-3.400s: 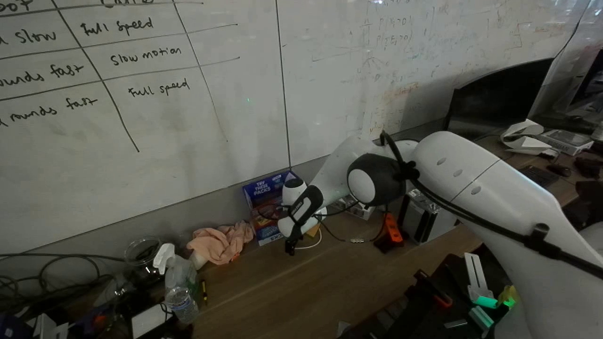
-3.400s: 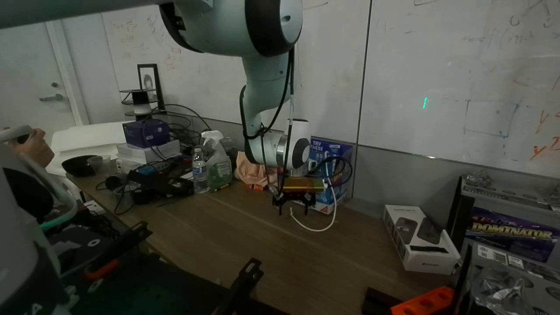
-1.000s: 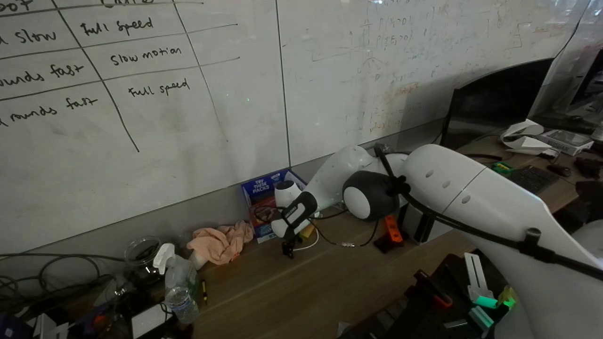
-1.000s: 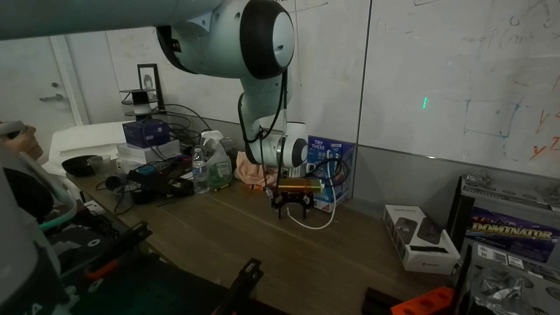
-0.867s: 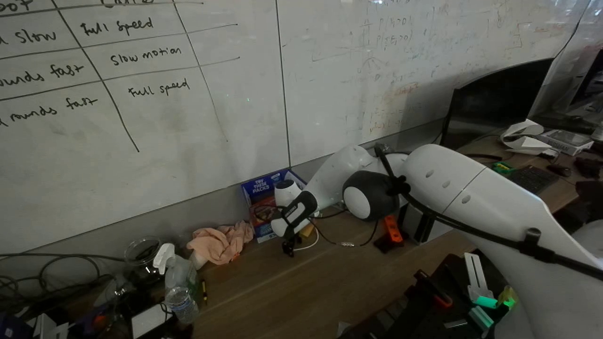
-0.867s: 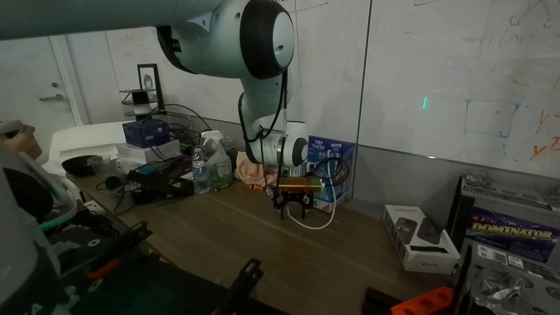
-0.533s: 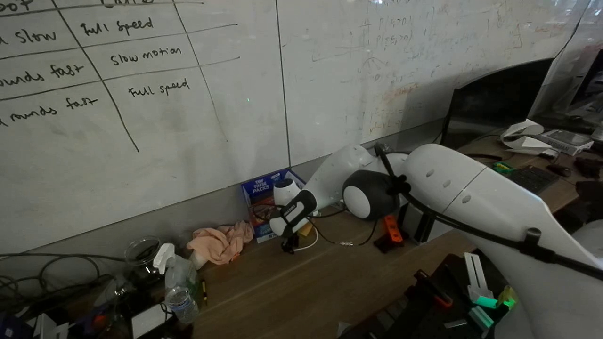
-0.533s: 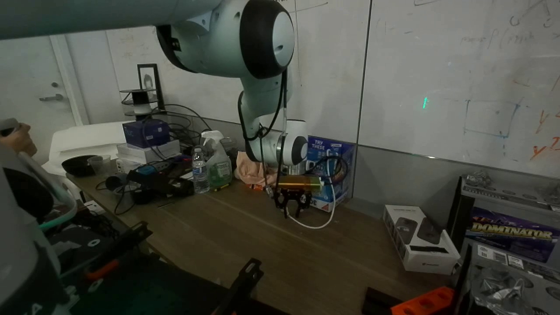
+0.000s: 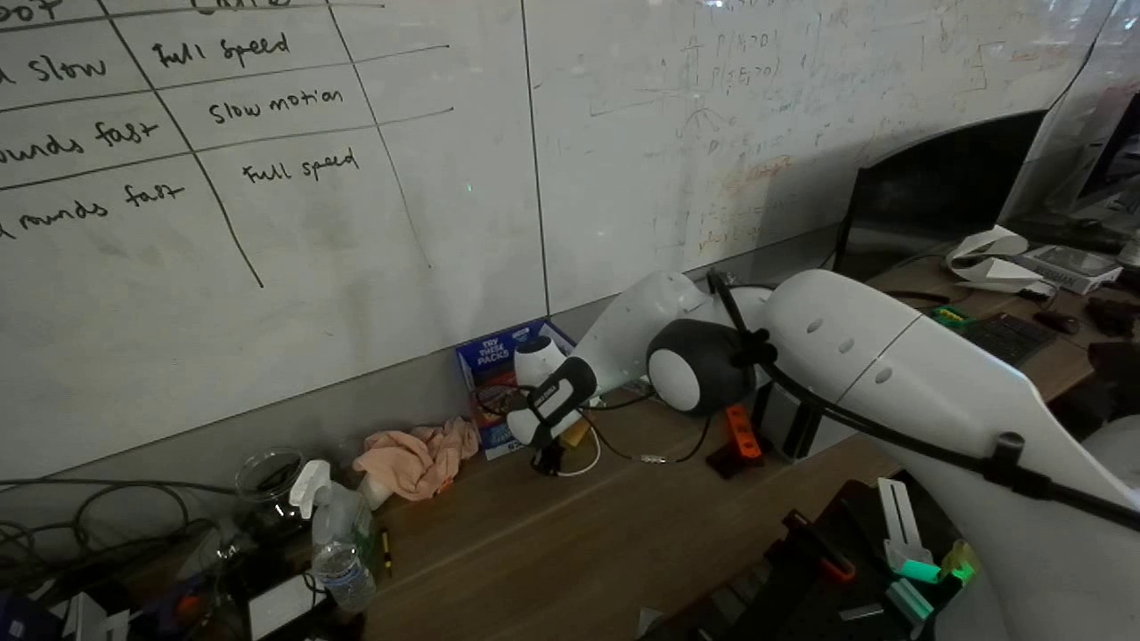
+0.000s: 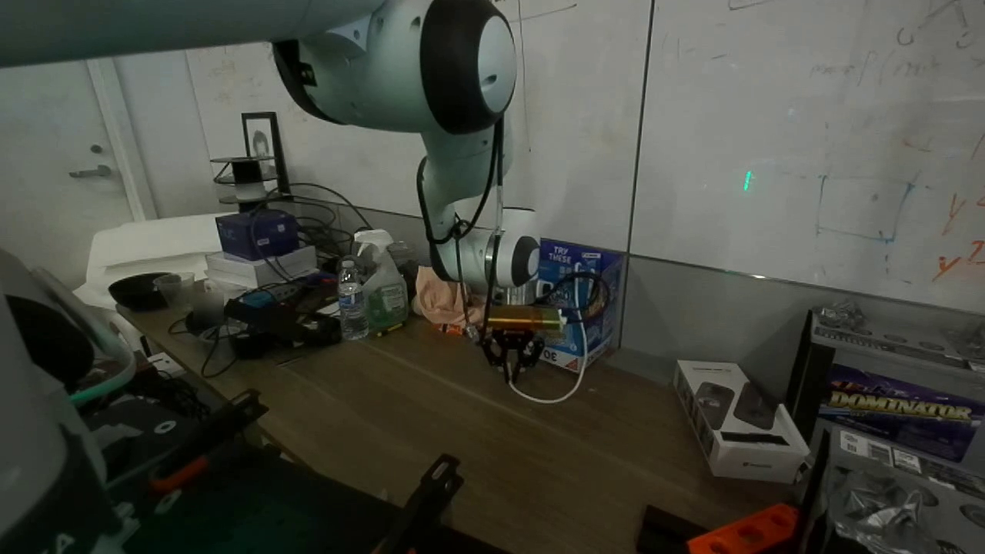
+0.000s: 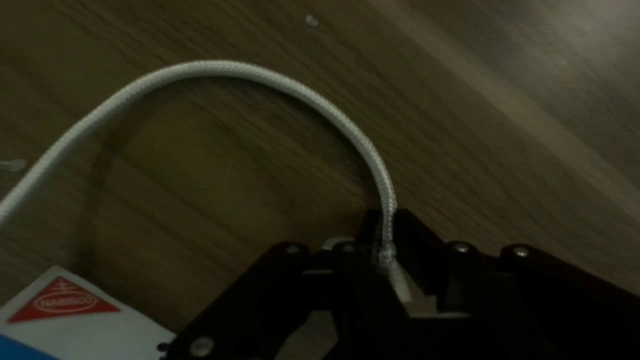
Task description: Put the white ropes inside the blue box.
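A white braided rope (image 11: 215, 68) arches over the wooden table in the wrist view, and its near end runs between my fingertips. My gripper (image 11: 389, 227) is shut on that end, with a short pale tip poking through behind the fingers. In an exterior view the rope (image 10: 555, 401) loops from the gripper (image 10: 512, 375) up to the front of the blue box (image 10: 568, 256); whether its upper part lies inside cannot be told. The box (image 9: 495, 352) stands upright against the wall, partly hidden by the arm. Its white corner with a red triangle (image 11: 62, 301) shows in the wrist view.
A peach cloth (image 9: 419, 458), spray bottle (image 10: 386, 285) and water bottle (image 10: 352, 302) stand left of the box. To its right are a white carton (image 10: 739, 423) and an orange part (image 9: 742, 431). A dark cable (image 10: 592, 296) hangs between wrist and box.
Over the last second my fingers have come together on the rope's end, and the gripper has risen very slightly. Earlier the arm came down a little toward the table. The box has stayed put.
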